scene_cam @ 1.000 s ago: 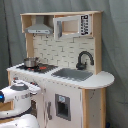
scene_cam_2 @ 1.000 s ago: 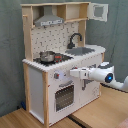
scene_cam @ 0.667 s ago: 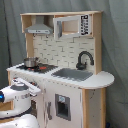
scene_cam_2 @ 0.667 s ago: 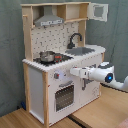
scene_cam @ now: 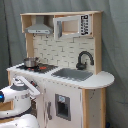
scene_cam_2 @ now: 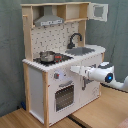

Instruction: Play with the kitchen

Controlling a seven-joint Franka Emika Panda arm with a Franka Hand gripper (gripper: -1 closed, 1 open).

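We're reaching the gripper (scene_cam_2: 74,69), fingers' state impossible to tell, toward the kitchen (scene_cam_2: 42,75) front, probably needing a careful grip on a stove knob.

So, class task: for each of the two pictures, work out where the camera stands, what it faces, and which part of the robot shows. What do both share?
First exterior view: stands off the kitchen front, nearer its sink end; the arm shows at lower left.
Second exterior view: stands off the front, nearer the stove end; the arm reaches in from the right.
Shared: kitchen, faucet, pot, arm.
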